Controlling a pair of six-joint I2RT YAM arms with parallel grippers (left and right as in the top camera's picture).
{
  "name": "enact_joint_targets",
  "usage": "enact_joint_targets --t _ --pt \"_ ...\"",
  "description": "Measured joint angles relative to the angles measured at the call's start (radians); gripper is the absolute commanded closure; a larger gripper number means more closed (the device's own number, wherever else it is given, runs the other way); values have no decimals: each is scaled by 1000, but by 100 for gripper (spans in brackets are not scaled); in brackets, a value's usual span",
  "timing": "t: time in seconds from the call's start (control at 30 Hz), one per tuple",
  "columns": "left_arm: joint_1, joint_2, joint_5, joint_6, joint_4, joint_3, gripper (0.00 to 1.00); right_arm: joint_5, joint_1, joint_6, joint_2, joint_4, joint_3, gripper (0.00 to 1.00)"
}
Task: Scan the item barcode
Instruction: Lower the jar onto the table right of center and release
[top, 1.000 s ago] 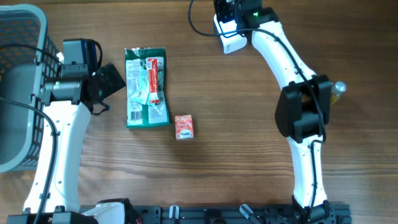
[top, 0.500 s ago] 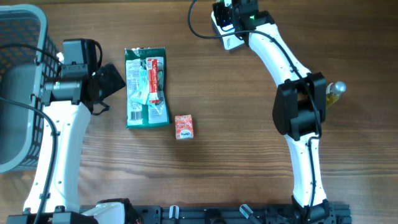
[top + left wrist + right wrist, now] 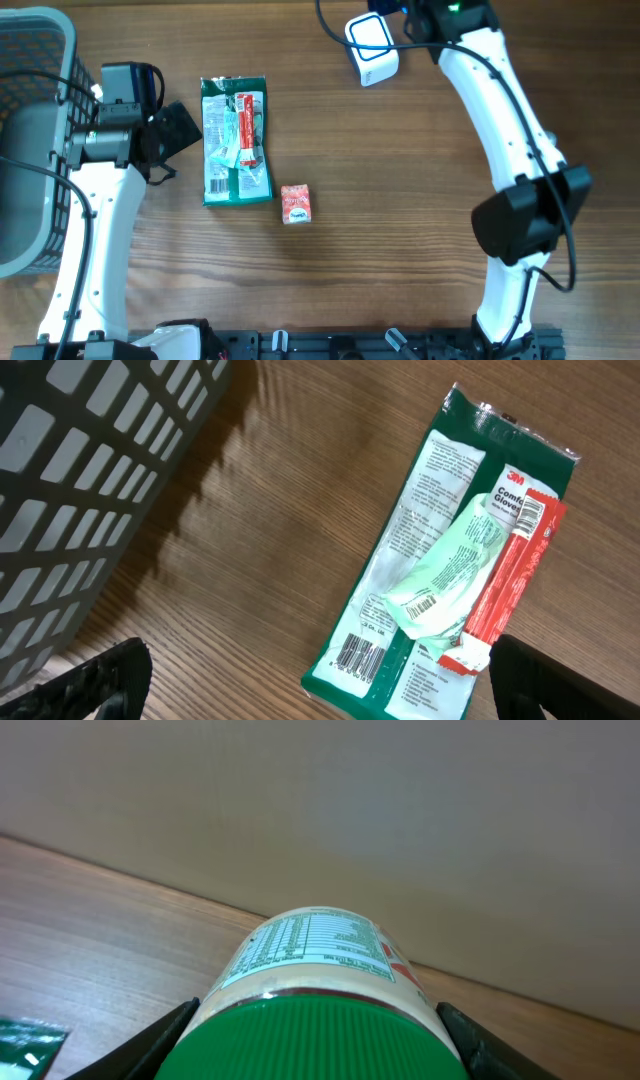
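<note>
Green-lidded jar (image 3: 315, 948) within the right tool (image 3: 318, 1025)

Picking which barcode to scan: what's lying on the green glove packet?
On the green packet: a pale green sachet and a red-and-white stick. Its corner barcode shows; print beneath them is hidden.

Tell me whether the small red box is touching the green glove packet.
Apart. In the overhead view a narrow strip of bare table shows between the red box and the lower right corner of the green glove packet.
</note>
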Motion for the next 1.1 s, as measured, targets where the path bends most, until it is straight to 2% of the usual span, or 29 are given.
enact_joint_targets --t 0.13,0.17,0.2,0.23,0.27,0.33,0.47,0.57,0.77,0.9,0.97,1.03,1.07,1.1 --pt "0 0 0 0 0 0 0 -3 -9 0 -37 -154 0 84" --pt "0 0 0 0 0 0 0 -3 -9 0 -39 -174 0 80" --pt "0 0 0 0 0 0 0 -3 -13 1 -55 -264 -1 69" --pt "0 0 0 0 0 0 0 -3 -14 3 -66 -326 -1 62" --pt "0 0 0 0 3 0 0 -3 -14 5 -76 -377 -1 60" --pt "0 0 0 0 2 0 0 -3 -16 5 -109 -550 -2 60" --pt "0 0 0 0 1 0 0 -3 -22 5 -138 -713 -22 62" --pt "0 0 0 0 0 0 0 -3 -29 8 -145 -730 -156 62" --pt "0 0 0 0 1 0 0 -3 -34 9 -140 -654 -472 61" --pt "0 0 0 0 0 0 0 -3 -40 12 -140 -578 -584 59" --pt "0 0 0 0 0 0 0 -3 -42 20 -140 -536 -635 53" --pt "0 0 0 0 0 0 0 -3 -42 24 -140 -494 -689 41" --pt "0 0 0 0 1 0 0 -3 -43 25 -140 -479 -708 32" --pt "0 0 0 0 0 0 0 -3 -43 27 -140 -465 -725 13"
